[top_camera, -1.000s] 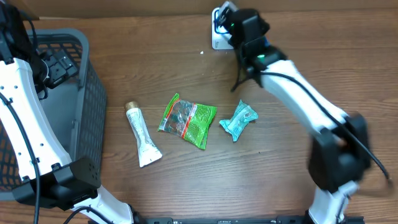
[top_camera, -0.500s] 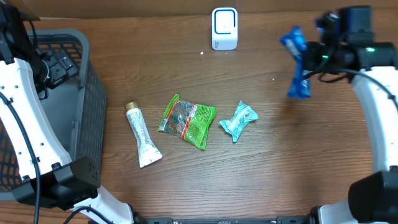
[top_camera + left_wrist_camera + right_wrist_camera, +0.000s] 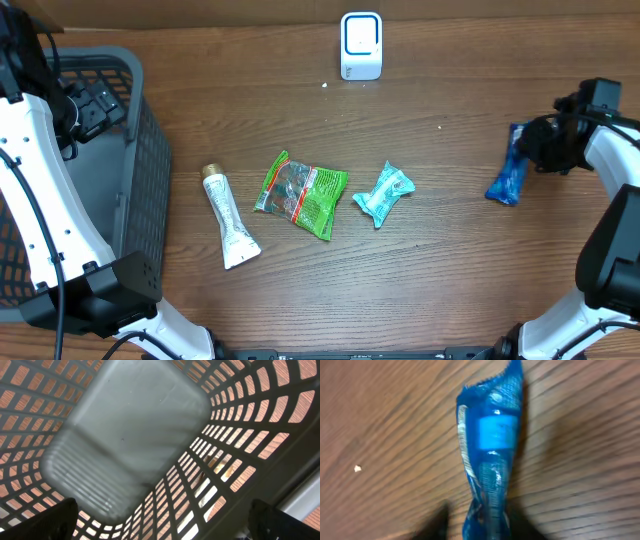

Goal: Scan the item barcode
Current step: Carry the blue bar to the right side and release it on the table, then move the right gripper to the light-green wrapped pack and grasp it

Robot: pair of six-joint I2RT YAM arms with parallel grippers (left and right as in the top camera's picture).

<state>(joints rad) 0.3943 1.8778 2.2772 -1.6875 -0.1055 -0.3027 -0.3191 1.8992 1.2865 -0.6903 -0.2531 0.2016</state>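
Three items, a tube (image 3: 230,218), green packet (image 3: 302,194) and teal packet (image 3: 384,193), lie mid-tabletop (image 3: 450,270), between the basket (image 3: 135,150) and the blue packet (image 3: 508,176); nothing blocks the scanner (image 3: 361,45). The right end effector (image 3: 540,148) sits at the blue packet's top end, its grip impossible to tell, while the left end effector (image 3: 162,522) gapes open above the basket.

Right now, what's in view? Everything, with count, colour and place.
scanner: 1, white, far edge of the table, centre
basket: 1, grey mesh, left side
tube: 1, white with gold cap, right of basket
green packet: 1, green with red, centre
teal packet: 1, teal, right of green packet
blue packet: 1, blue, far right, on the wood
table: 1, brown wood
left end effector: 1, black, open, above basket's inside
right end effector: 1, black, at blue packet's upper end; grip unclear
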